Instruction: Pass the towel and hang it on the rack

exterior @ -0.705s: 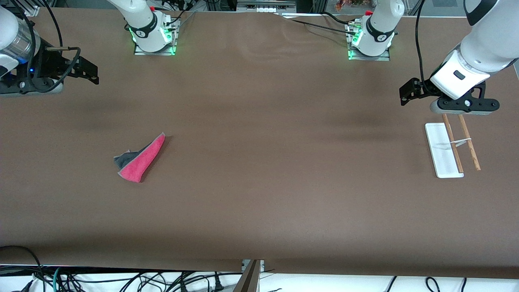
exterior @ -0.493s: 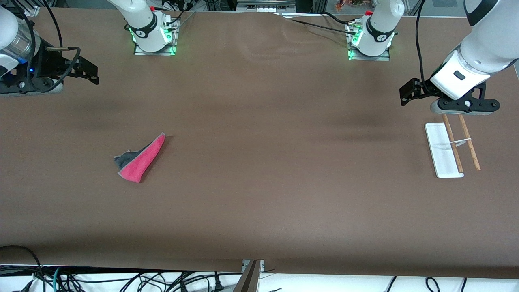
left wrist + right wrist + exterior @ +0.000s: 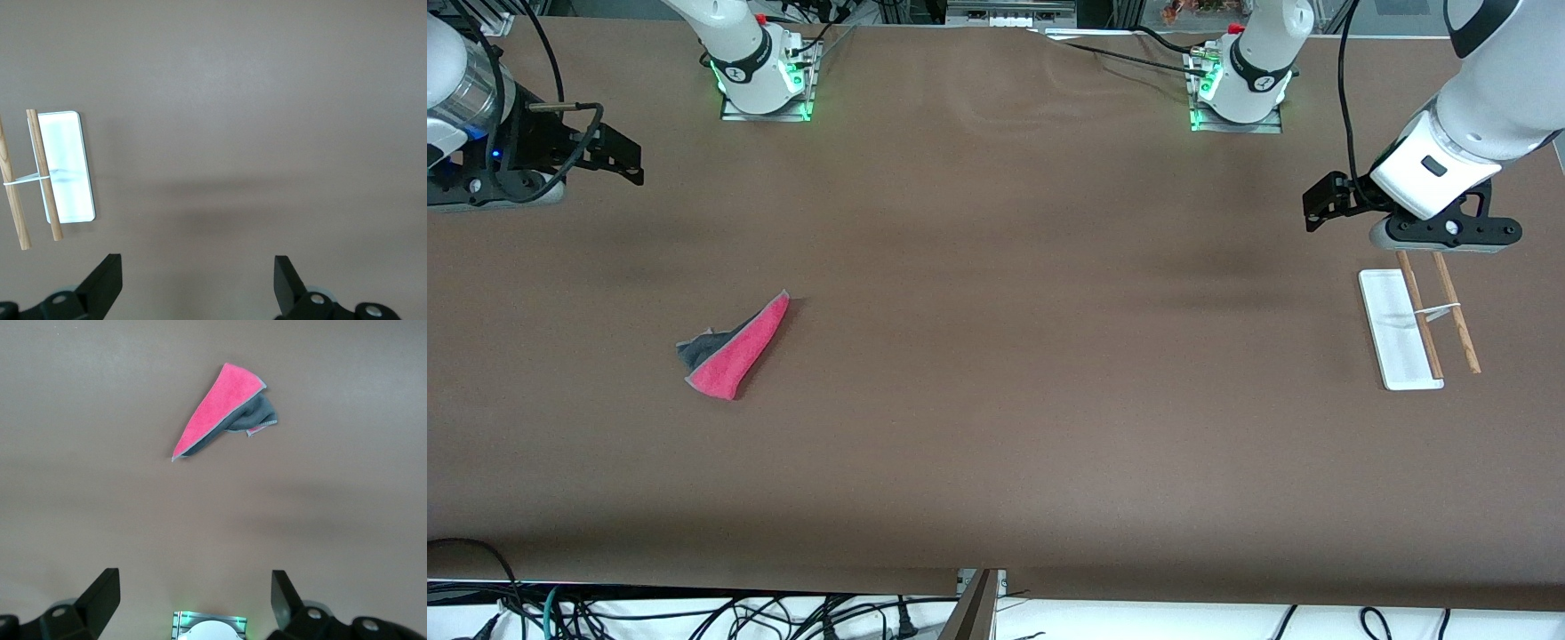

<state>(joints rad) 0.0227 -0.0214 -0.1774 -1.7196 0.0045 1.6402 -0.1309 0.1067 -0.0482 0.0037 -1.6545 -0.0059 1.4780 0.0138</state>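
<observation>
The left gripper [image 3: 1323, 203] was held in the air over bare table at the left arm's end, its fingers [image 3: 107, 283] spread wide apart with nothing between them. Just beside it, on the table [image 3: 996, 356], the rack [image 3: 1414, 324] was seen lying with its flat white base [image 3: 65, 167] down and its two thin wooden rods [image 3: 43, 175] running side by side, joined by a pale crosspiece.

The right gripper [image 3: 618, 160] was held in the air over the table at the right arm's end, its fingers [image 3: 100, 597] likewise set wide apart and empty. The towel [image 3: 734, 348] was left lying crumpled on the table, well apart from both grippers and nearer to the front camera than either arm's base [image 3: 765, 80]. Its pink face [image 3: 217, 410] was turned upward, with a fold of the dark grey face [image 3: 257, 417] showing along one edge.
</observation>
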